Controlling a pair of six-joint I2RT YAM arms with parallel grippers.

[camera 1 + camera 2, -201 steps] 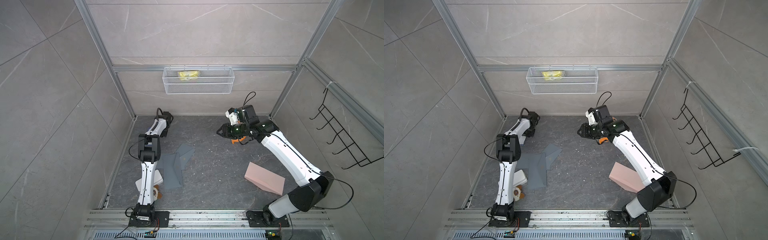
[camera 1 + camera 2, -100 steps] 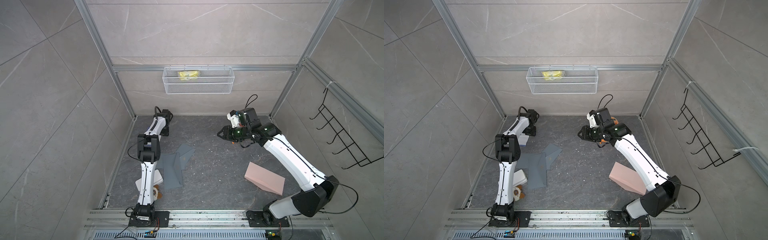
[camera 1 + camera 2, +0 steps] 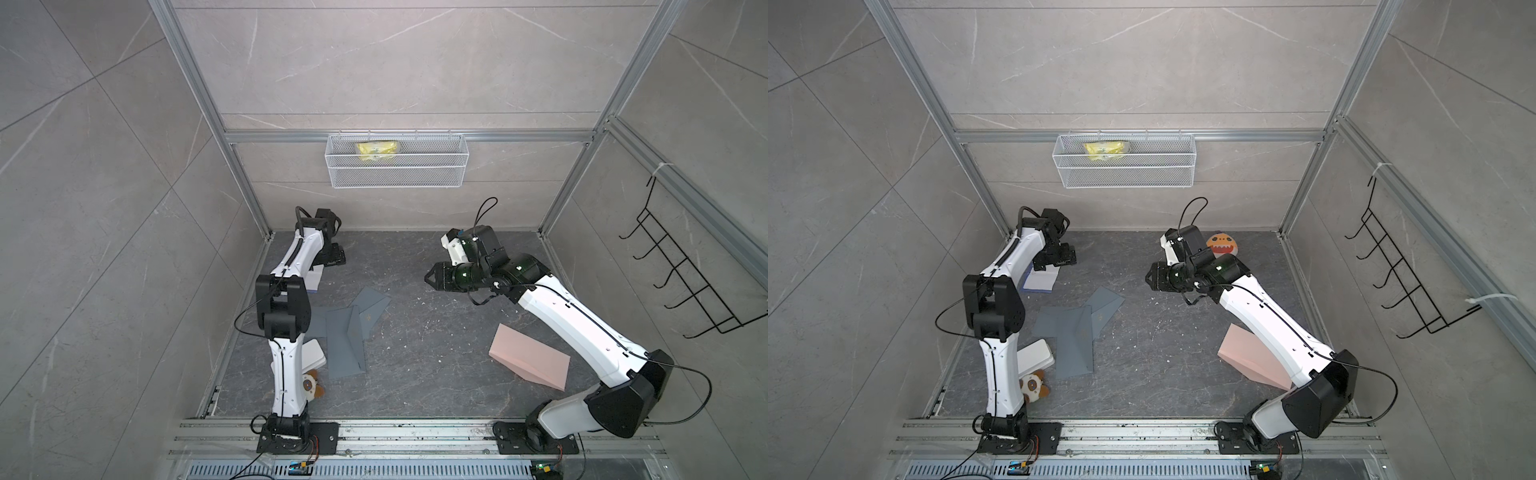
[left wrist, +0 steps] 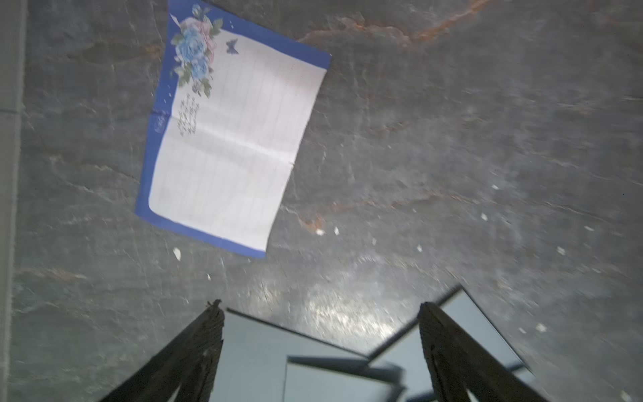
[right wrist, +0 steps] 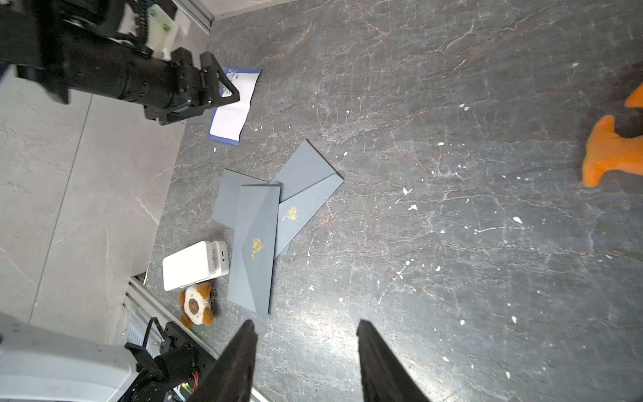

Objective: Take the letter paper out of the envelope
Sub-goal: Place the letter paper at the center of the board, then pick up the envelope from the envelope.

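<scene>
Letter paper [image 3: 1040,283] lies flat at seven o'clock of left gripper [image 3: 1064,255] in a top view; its fingers [image 4: 195,348] stand spread, clear of it. Right gripper [image 5: 305,325] fingers apart too.

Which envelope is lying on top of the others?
The envelope reaching closest to the teddy; its edges cross over the other envelopes, which poke out from under it.

The walls [image 3: 104,166] are big grey tiles with thin pale lines. The floor [image 3: 415,353] is dark grey stone with little white bits [image 5: 407,190] on it and a shiny patch of light [image 5: 323,323]. A white wire basket [image 3: 395,176] hangs on the back wall. A black hook rack [image 3: 685,291] hangs on the side wall. Silver metal posts [image 3: 208,104] stand in the corners.
</scene>
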